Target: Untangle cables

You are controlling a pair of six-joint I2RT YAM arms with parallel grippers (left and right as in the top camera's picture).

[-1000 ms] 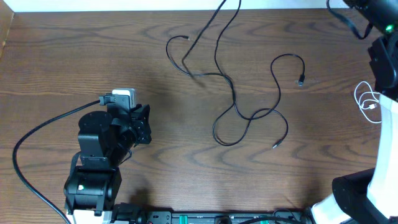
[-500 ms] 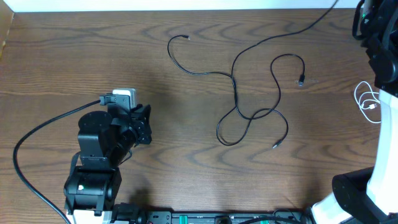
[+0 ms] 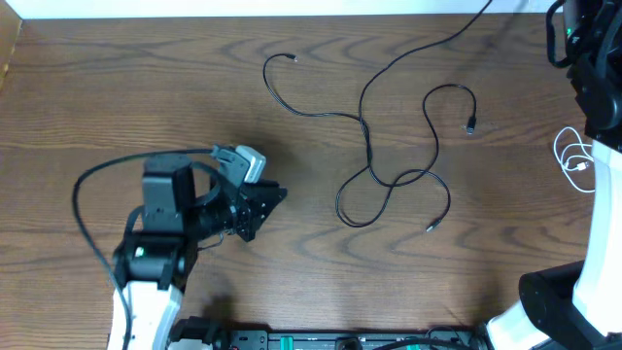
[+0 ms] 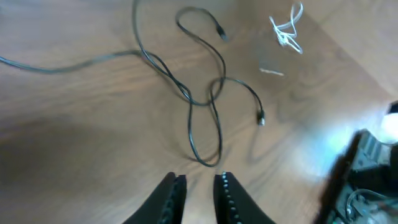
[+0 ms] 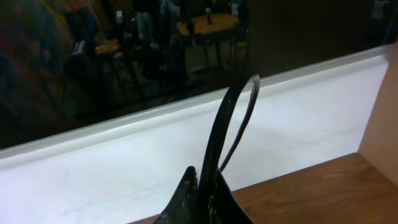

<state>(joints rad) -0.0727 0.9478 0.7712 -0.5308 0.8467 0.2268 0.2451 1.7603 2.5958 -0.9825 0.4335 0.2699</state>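
Note:
Two thin black cables lie crossed mid-table. One (image 3: pixel 364 126) runs from a loose end on the right, through the tangle, and rises off the far edge towards the upper right. The other (image 3: pixel 432 117) loops around it and ends in small plugs. A white cable (image 3: pixel 575 160) lies bunched at the right edge. In the right wrist view my right gripper (image 5: pixel 208 177) is shut on a doubled black cable (image 5: pixel 214 130), held high above the far table edge. My left gripper (image 4: pixel 200 177) hovers just short of the nearest cable loop (image 4: pixel 205 130), jaws slightly open and empty.
The left arm (image 3: pixel 165 224) stretches over the front left of the table, its thick black wire arching behind it. The right arm (image 3: pixel 588 68) stands along the right edge. A white wall strip borders the far side of the table.
My left arm has swung from pointing at the far edge to pointing right at the tangle. The lifted cable has been drawn rightward, leaving its earlier spot at the back centre.

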